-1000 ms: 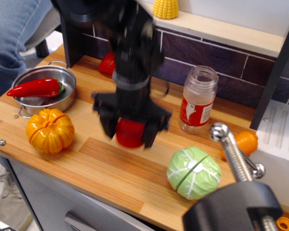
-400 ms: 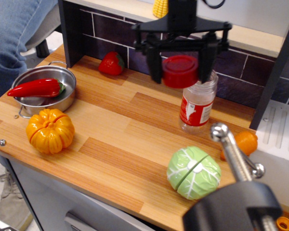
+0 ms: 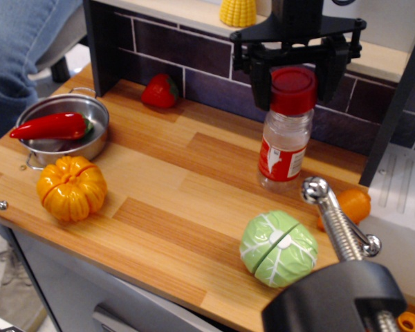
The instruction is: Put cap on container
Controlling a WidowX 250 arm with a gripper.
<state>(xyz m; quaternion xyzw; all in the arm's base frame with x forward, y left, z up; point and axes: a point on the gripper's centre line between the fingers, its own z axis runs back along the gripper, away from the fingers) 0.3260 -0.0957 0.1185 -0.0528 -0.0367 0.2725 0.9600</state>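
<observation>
Wooden toy-kitchen counter (image 3: 166, 207), backed by dark tile, fills my remote view. My gripper (image 3: 293, 86) hangs over the container (image 3: 286, 144), its two black fingers (image 3: 260, 84) clamped on either side of the red cap (image 3: 293, 88), which sits on top of the clear jar's mouth. The jar stands upright near the back wall, right of centre. On the left, a steel pot (image 3: 68, 129) cradles a red chili pepper (image 3: 50, 126); just in front of it sits an orange pumpkin (image 3: 72, 187). A green cabbage (image 3: 278, 248) rests near the front edge, a strawberry (image 3: 160, 91) by the wall.
</observation>
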